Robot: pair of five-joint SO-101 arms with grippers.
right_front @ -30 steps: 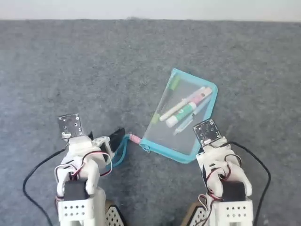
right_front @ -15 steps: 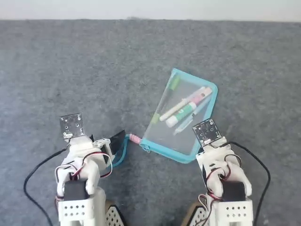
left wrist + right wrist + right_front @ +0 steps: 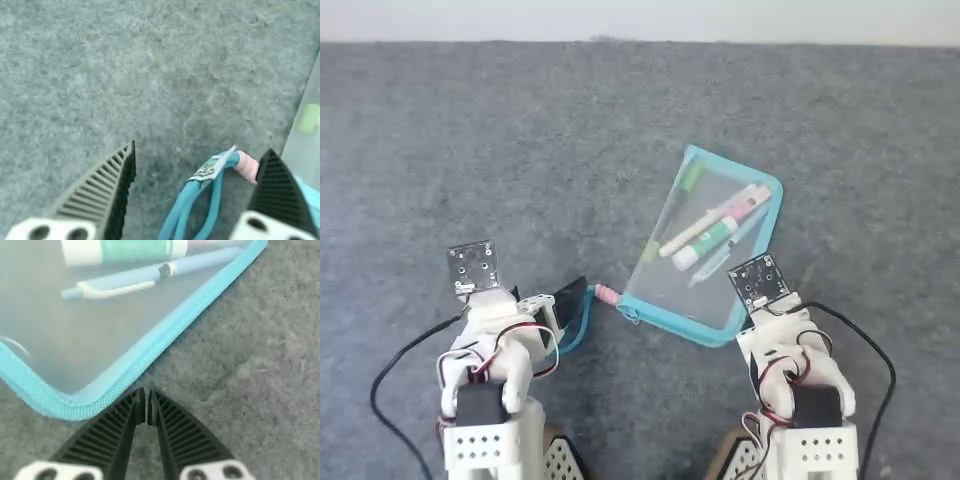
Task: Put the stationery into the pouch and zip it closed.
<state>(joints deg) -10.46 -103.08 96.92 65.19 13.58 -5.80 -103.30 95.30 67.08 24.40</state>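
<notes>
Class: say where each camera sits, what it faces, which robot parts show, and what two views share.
High view: overhead, facing down at pouch; left arm, right arm.
Left wrist view: wrist-mounted, facing strap; open left pincer.
Right wrist view: wrist-mounted, facing pouch corner; shut right pincer.
Shared: high and right wrist show the blue pen.

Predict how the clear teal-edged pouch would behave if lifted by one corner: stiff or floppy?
Probably floppy: the pouch looks like thin clear film with a soft fabric zip edge, so it would likely sag. The pens lie loose inside and would probably slide toward the low end.
</notes>
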